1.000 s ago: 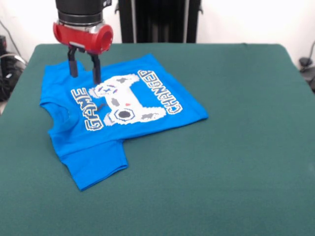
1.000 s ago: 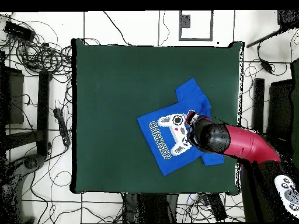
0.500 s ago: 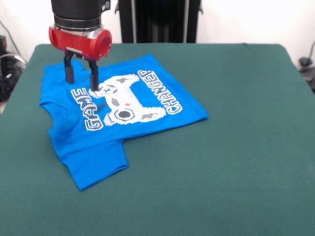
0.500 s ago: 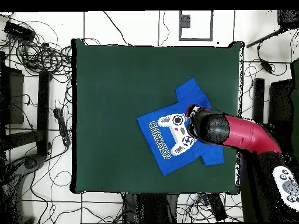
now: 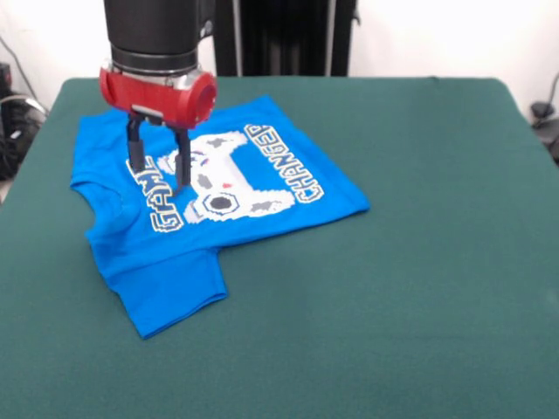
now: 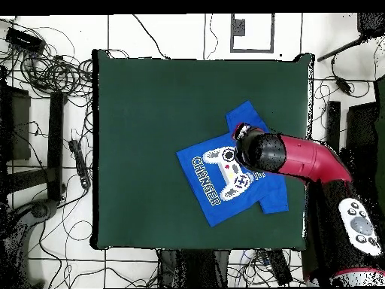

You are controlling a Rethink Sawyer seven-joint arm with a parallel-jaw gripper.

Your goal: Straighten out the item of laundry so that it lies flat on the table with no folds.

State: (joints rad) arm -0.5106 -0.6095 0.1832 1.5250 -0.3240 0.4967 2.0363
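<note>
most of the t-shirt point(image 5: 218, 188) lies flat on the table point(image 5: 419, 279); gripper point(image 5: 159, 177) hangs spread wide, empty, over the print, one sleeve looks folded under.

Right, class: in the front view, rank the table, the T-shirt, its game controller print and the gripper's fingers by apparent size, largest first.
1. Table
2. T-shirt
3. Game controller print
4. Fingers, though they are raised above the cloth, which makes their apparent size unsure.
</note>
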